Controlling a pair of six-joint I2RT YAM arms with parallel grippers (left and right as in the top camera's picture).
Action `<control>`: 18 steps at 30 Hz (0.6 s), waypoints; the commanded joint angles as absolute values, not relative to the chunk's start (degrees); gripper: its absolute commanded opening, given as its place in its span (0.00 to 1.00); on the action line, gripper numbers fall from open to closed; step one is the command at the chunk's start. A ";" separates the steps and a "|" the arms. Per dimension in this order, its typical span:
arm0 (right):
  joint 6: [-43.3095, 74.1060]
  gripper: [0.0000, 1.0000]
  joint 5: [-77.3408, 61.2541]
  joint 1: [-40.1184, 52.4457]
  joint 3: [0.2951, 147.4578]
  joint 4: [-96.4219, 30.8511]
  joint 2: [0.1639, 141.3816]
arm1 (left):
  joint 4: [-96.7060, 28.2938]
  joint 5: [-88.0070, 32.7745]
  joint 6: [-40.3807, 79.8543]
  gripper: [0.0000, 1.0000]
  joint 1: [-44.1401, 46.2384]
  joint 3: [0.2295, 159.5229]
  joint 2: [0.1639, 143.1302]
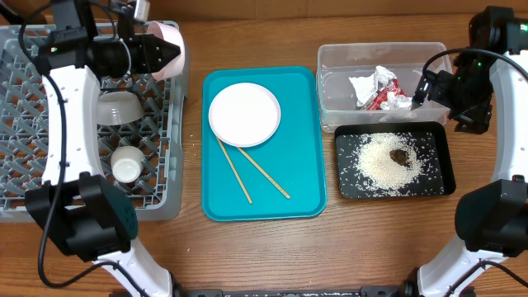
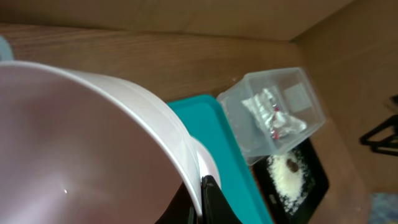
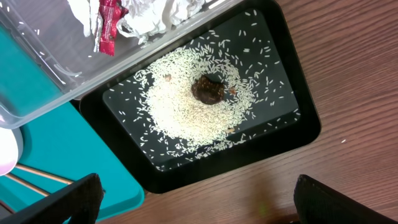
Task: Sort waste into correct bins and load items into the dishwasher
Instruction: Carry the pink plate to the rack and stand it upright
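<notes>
**A:** ok so where's everything at? what's the left hand point(image 1: 162, 52) doing?

**B:** it's clamped on the rim of the pink bowl point(image 1: 172, 35). The bowl's tipped up on edge over the far right corner of the dish rack point(image 1: 33, 132), can't tell if it's actually touching the rack. In the left wrist view the bowl fills most of the shot, and one of the fingers point(image 2: 211, 202) is pressed right against its edge.

**A:** anything in the rack?

**B:** yep, another bowl point(image 1: 118, 107) and the small cup point(image 1: 126, 167) are sitting on the grid floor. They're apart from each other, with the cup nearer the robot.

**A:** and the right side?

**B:** right hand point(image 3: 199, 205) is spread wide open with nothing in it. From overhead it hangs by the right end of the clear tub point(image 1: 330, 62). Its wrist view looks down on the black tray point(image 3: 292, 118).

**A:** how's the waste looking?

**B:** the red-and-white wrapper point(image 1: 381, 101) and the white paper point(image 1: 370, 82) are in the tub. The black tray sits right up against the tub's near side. The rice point(image 1: 381, 167) is spread over its floor, and the brown lump point(image 1: 398, 154) sits on the heap.

**A:** the rest?

**B:** the teal tray point(image 1: 301, 165) is on the worktop point(image 1: 247, 256) between the rack and the bins. It holds the small plate point(image 1: 244, 114) in its far half. The two chopsticks point(image 1: 235, 172) lie splayed apart just below the plate.
</notes>
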State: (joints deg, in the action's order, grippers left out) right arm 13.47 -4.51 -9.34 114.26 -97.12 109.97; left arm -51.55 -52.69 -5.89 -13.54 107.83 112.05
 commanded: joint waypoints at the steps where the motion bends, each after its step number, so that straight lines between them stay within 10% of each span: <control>1: 13.54 1.00 -4.75 -9.45 114.80 -97.06 107.79 | -48.56 -62.87 -5.54 0.04 -16.75 107.33 117.05; 18: 13.54 1.00 -4.75 -9.45 114.78 -97.06 107.79 | -26.33 -56.62 -5.72 0.04 -17.98 107.33 125.38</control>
